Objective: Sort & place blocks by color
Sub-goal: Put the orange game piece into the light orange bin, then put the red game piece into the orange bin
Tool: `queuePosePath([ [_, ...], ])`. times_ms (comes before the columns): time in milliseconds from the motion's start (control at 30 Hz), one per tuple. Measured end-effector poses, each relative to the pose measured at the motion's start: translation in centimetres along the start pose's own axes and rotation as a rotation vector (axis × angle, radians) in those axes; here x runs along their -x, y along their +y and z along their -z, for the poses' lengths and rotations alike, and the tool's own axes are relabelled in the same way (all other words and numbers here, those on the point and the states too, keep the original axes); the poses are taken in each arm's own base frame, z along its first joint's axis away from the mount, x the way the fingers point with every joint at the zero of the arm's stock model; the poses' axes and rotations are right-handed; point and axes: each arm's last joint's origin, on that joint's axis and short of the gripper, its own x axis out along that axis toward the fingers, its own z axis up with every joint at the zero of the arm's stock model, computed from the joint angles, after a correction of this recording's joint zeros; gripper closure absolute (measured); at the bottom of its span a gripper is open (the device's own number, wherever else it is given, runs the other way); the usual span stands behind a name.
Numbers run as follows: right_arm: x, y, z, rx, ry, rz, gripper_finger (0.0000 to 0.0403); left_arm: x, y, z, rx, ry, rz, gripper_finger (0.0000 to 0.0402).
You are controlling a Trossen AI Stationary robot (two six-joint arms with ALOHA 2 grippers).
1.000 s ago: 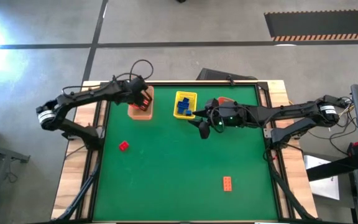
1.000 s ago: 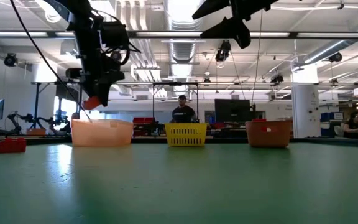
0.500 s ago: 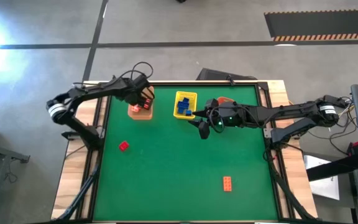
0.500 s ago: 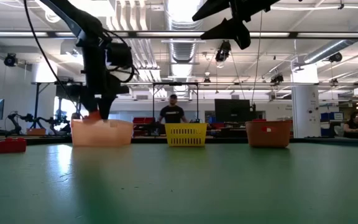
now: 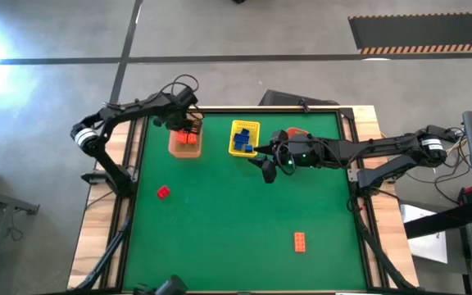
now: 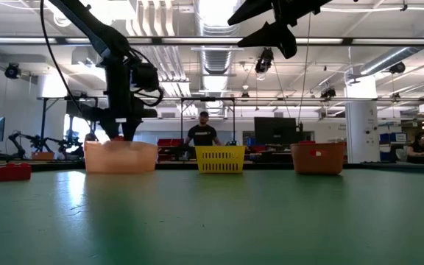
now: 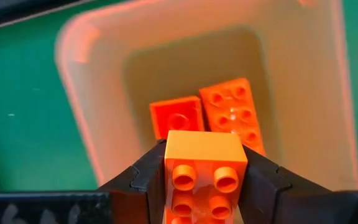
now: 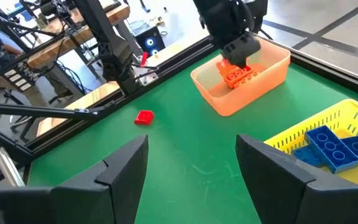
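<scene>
My left gripper hangs over the pale orange basket at the table's far left, shut on an orange studded brick. Two more orange bricks lie on the floor of that basket. My right gripper hovers open above mid-table beside the yellow basket, which holds blue bricks. A red brick and an orange brick lie loose on the green mat. My left gripper pinches the orange brick by its two opposite side walls, one finger on each. The fingers come from above, pointing down into the basket. The brick is lifted clear above the bricks on the basket floor, with its studded face toward the wrist camera.
A red-orange basket stands at the far edge, right of the yellow one. The green mat between the loose bricks and the near edge is open. A person stands in the room beyond the table.
My left gripper has come down with the orange brick from above the pale orange basket to its rim, shifting slightly toward the table's far edge, and has stayed shut on the brick. My right arm has kept still.
</scene>
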Motion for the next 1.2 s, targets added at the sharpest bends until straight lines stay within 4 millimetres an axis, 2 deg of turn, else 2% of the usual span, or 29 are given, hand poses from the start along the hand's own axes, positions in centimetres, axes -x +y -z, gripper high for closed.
queuePosePath([
  [200, 0.0, 0.0, 0.0, 0.007, 0.001, 0.001, 0.017, -0.2, 1.6, -0.8, 0.032, -0.002, -0.016, 0.0272],
  [500, 0.0, 0.0, 0.0, 0.015, 0.001, 0.0, 0.017, 0.0, 1.6, -0.8, 0.032, -0.004, -0.013, 0.0231],
  [667, 0.0, 0.0, 0.0, 0.016, 0.001, 0.0, 0.017, 0.7, 1.6, -0.6, 0.03, -0.023, 0.001, 0.0222],
  [800, 0.0, 0.0, 0.0, 0.017, 0.001, 0.0, 0.017, 2.1, 1.5, -0.4, 0.022, -0.064, 0.031, 0.0221],
  [933, 0.0, 0.0, 0.0, 0.018, 0.001, 0.0, 0.017, 4.4, 1.1, 0.4, 0.0, -0.123, 0.086, 0.0221],
  [1200, -0.1, 0.0, 0.0, 0.043, 0.0, 0.003, 0.017, 9.6, -0.4, 3.6, -0.109, -0.259, 0.232, 0.0221],
])
